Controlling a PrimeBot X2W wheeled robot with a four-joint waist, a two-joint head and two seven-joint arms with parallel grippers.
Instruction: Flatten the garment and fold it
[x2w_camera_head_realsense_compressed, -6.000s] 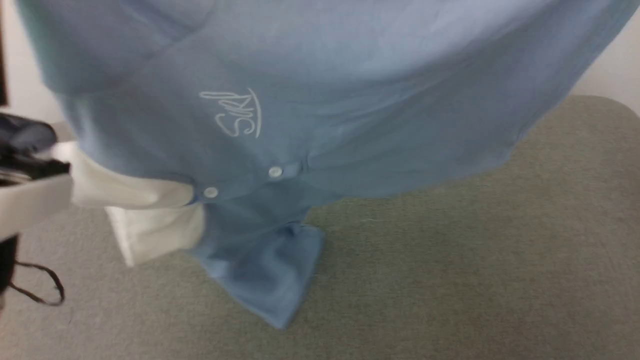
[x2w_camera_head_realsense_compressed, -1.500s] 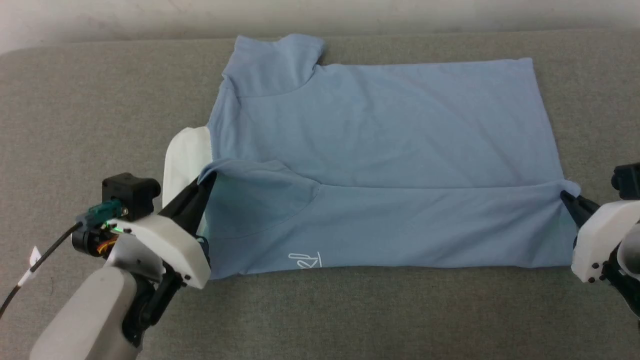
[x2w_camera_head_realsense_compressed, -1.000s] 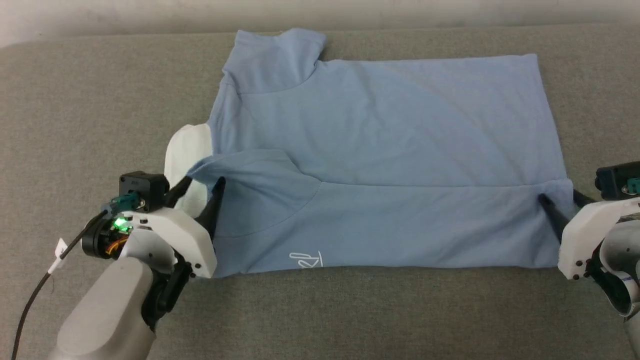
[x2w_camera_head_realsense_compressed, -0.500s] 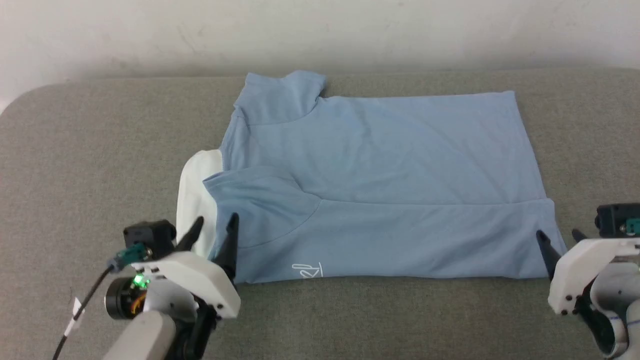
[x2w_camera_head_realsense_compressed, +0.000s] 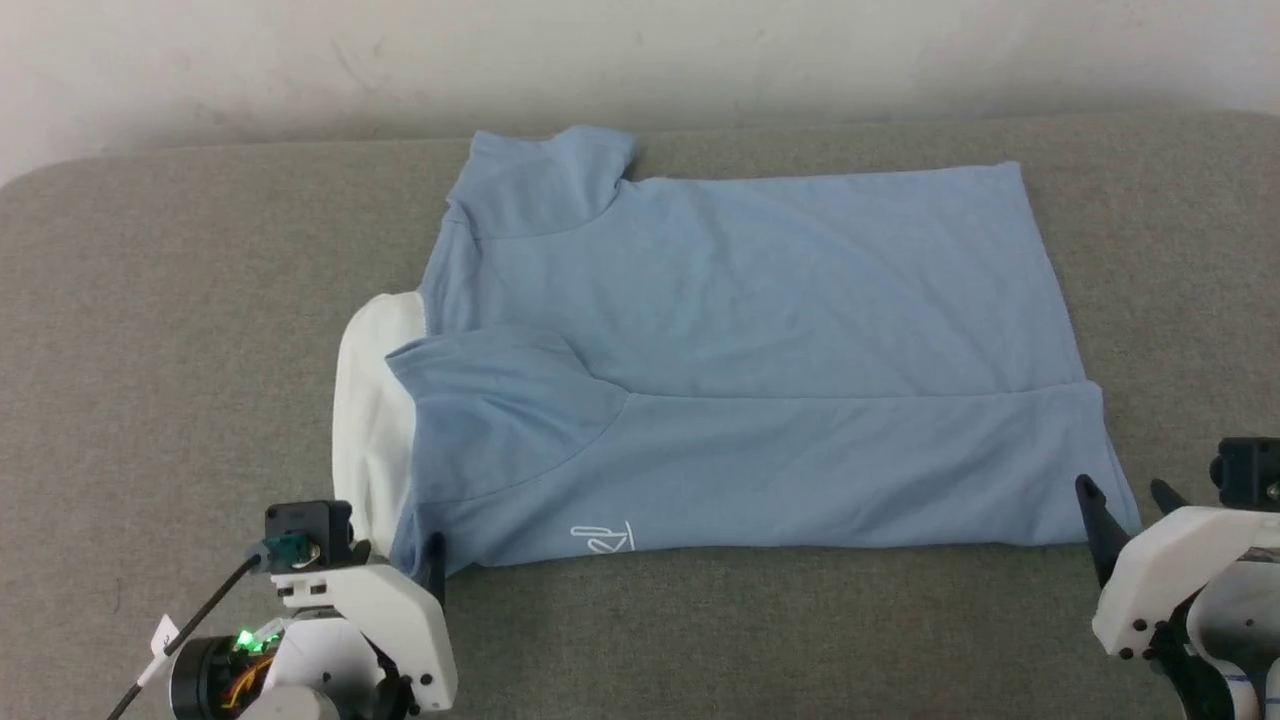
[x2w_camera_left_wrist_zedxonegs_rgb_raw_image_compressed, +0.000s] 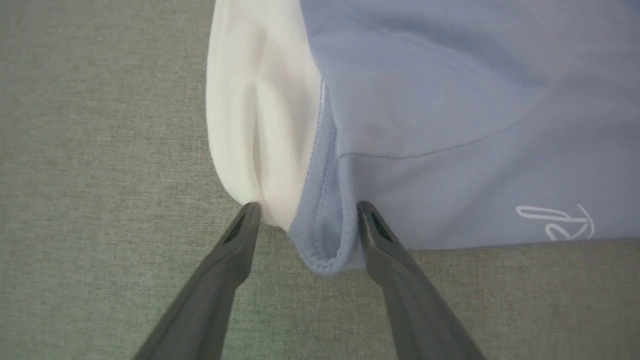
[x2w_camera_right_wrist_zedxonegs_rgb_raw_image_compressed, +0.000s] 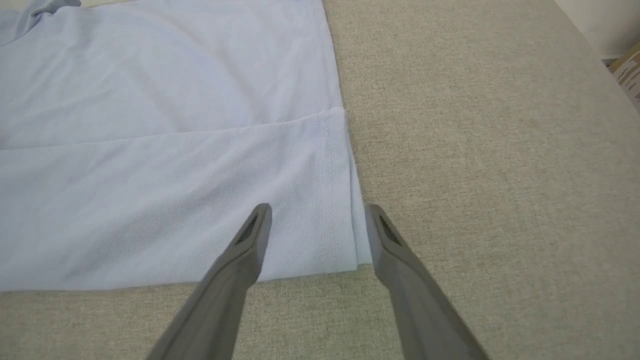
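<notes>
Shirt (x2w_camera_head_realsense_compressed: 750, 300): blue, flat on desk (x2w_camera_head_realsense_compressed: 150, 300), near edge folded over, long axis left to right, collar leftward. Left pincer (x2w_camera_head_realsense_compressed: 398, 555): spread, straddling collar-end corner. Right pincer (x2w_camera_head_realsense_compressed: 1122, 495): spread, straddling hem corner. Neither clamped.

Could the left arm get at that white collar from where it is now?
Probably yes. The left gripper stands open at the near corner of the shirt, and the bare white edge of the collar lies just beyond one fingertip, with nothing between them.
</notes>
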